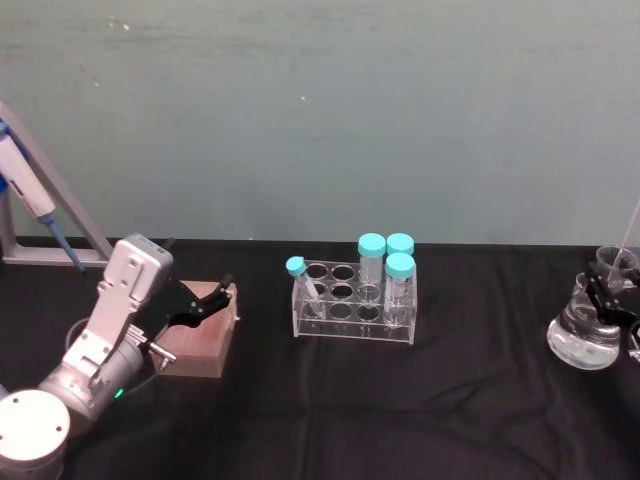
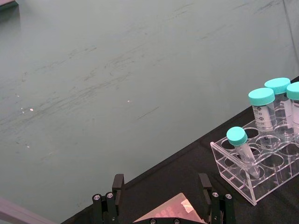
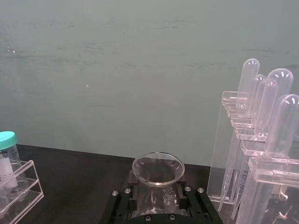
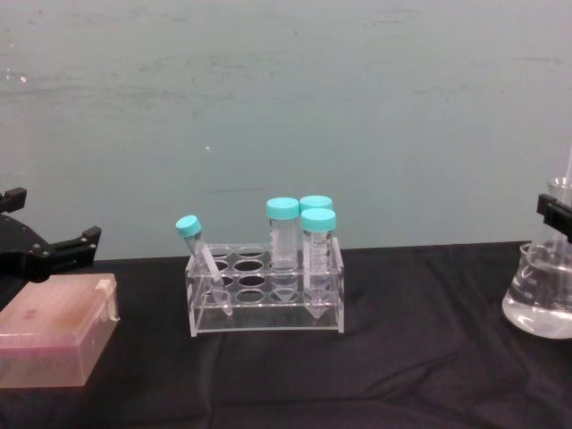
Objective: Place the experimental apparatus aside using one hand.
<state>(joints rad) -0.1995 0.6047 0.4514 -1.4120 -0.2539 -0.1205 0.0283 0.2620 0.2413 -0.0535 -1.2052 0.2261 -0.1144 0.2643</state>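
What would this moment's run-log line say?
right end effector: shut on conical flask neck, table's right edge | left end effector: open over pink box | tube rack: centre

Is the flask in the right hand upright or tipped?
Upright: the conical flask stands base-down on the table, liquid level, right hand shut around its neck.

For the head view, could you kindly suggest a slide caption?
Right gripper clasps the conical flask's neck at the table's right edge; left gripper hovers over a pink box.

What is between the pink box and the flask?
In the head view, a clear tube rack with teal-capped tubes stands on the black table between the pink box and the flask. The rest is bare cloth.
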